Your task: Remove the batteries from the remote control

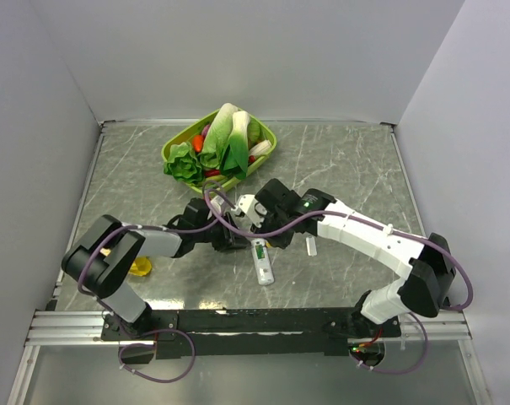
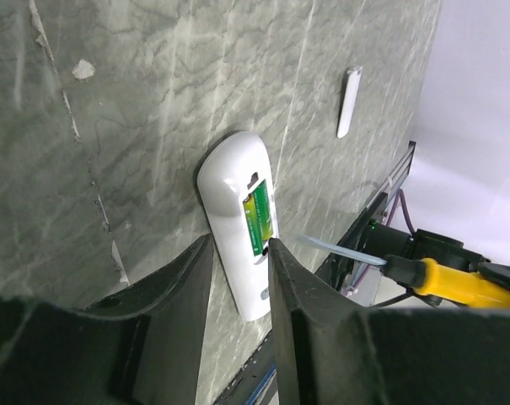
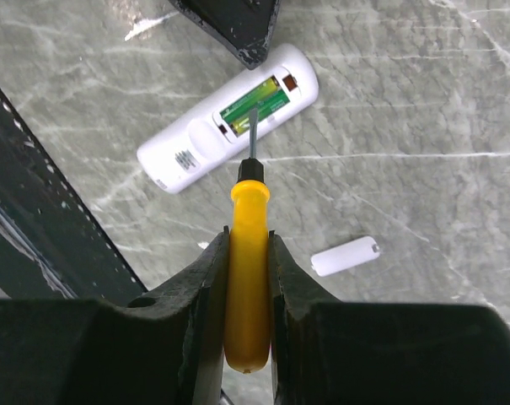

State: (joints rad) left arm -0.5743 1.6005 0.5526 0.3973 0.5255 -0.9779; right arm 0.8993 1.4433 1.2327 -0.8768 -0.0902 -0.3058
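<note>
The remote control (image 1: 262, 262) is lying compartment-up on the marble worktop (image 1: 347, 169), midway along its near edge, green batteries (image 3: 256, 101) showing. The right gripper (image 3: 248, 245) is clamping a yellow-handled screwdriver (image 3: 248, 287) and pointing its blade at them. The left gripper (image 2: 240, 246) is hovering beside the remote, fingers parted and empty.

White remote control (image 3: 191, 143) lying flat, compartment open upward; green batteries (image 3: 271, 94) seated inside.
</note>
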